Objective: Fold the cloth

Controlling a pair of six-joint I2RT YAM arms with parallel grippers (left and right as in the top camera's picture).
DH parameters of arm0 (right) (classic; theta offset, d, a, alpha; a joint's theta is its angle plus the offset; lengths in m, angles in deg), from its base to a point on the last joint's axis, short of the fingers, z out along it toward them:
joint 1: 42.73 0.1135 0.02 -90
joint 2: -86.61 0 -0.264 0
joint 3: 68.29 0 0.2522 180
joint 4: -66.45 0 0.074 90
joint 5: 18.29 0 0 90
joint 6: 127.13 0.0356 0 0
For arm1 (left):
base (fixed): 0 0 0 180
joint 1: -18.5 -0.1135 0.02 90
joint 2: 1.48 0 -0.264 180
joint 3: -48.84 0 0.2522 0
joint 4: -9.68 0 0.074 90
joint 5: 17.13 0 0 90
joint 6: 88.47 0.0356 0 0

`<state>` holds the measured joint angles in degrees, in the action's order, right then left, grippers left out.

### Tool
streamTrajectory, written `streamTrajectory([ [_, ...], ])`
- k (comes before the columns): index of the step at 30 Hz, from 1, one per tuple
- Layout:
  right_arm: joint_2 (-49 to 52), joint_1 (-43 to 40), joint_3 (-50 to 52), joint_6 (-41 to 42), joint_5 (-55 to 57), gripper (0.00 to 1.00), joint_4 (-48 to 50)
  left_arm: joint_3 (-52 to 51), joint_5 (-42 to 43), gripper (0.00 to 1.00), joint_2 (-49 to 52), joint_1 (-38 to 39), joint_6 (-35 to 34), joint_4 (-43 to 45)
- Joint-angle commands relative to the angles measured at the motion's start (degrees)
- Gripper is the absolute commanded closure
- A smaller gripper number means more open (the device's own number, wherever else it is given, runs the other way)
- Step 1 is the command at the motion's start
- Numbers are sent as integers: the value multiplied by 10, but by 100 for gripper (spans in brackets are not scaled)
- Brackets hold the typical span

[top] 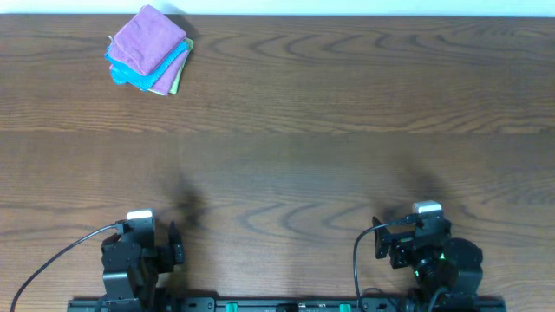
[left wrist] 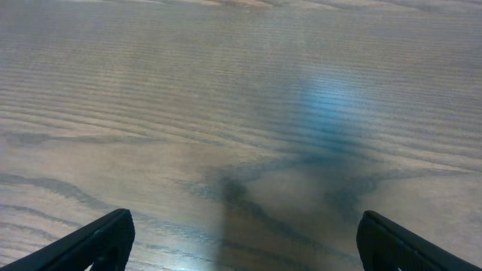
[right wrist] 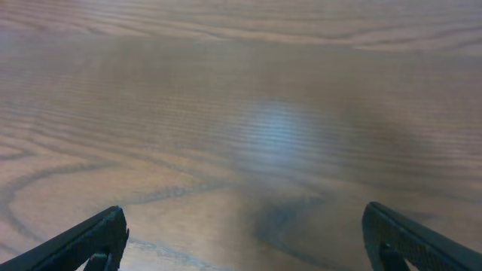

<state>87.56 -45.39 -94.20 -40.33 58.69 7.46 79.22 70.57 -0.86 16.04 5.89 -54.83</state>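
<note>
– While we list this bench, where is the cloth entered?

– Item one: cloth stack (top: 149,50), far-left corner of the tabletop (top: 303,130). Purple cloth (top: 149,36) on top, folded; blue and yellow-green layers show at its lower edges. The stack lies askew to the table edge, well apart from both arms.

– Arm poses?

– Item two: left arm (top: 134,260), tucked low at the near edge, left of centre, wrist pointing out over the wood. Black cable (top: 61,256) curves off to the near-left. Item three: right arm (top: 429,256), likewise tucked at the near edge, right of centre, with a small green light (top: 442,257) on its body and a cable loop (top: 356,260) on its inner side. Both mount on a dark rail (top: 286,305) along the near edge.

– Pincers?

– Left pincer (left wrist: 241,248): jaws wide apart, black fingertips (left wrist: 98,241) at the two bottom corners of its wrist view, only bare wood grain between them, touching no item. Right pincer (right wrist: 245,245): same entry, fingertips (right wrist: 86,239) spread to the corners, over bare tabletop with a pale glare patch ahead.

– Writing?

– Any marking on the arm housings is too small to read from overhead.
</note>
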Motion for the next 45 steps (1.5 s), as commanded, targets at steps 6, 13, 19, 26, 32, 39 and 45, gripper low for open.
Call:
streamTrajectory([
  [6,-7,5,21,9,25,1,-5,-5,-8,4,-4,2,14,-34],
  [13,-6,5,21,10,25,1,-4,-5,-8,5,-4,2,14,-34],
  [19,-6,5,21,10,25,1,-4,-5,-8,5,-4,2,14,-34],
  [26,-6,5,21,10,25,1,-4,-5,-8,5,-4,2,14,-34],
  [32,-6,5,21,10,25,1,-4,-5,-8,5,-4,2,14,-34],
  [39,-6,5,21,10,25,1,-4,-5,-8,4,-4,2,14,-34],
  [45,-6,5,21,10,25,1,-4,-5,-8,4,-4,2,14,-34],
])
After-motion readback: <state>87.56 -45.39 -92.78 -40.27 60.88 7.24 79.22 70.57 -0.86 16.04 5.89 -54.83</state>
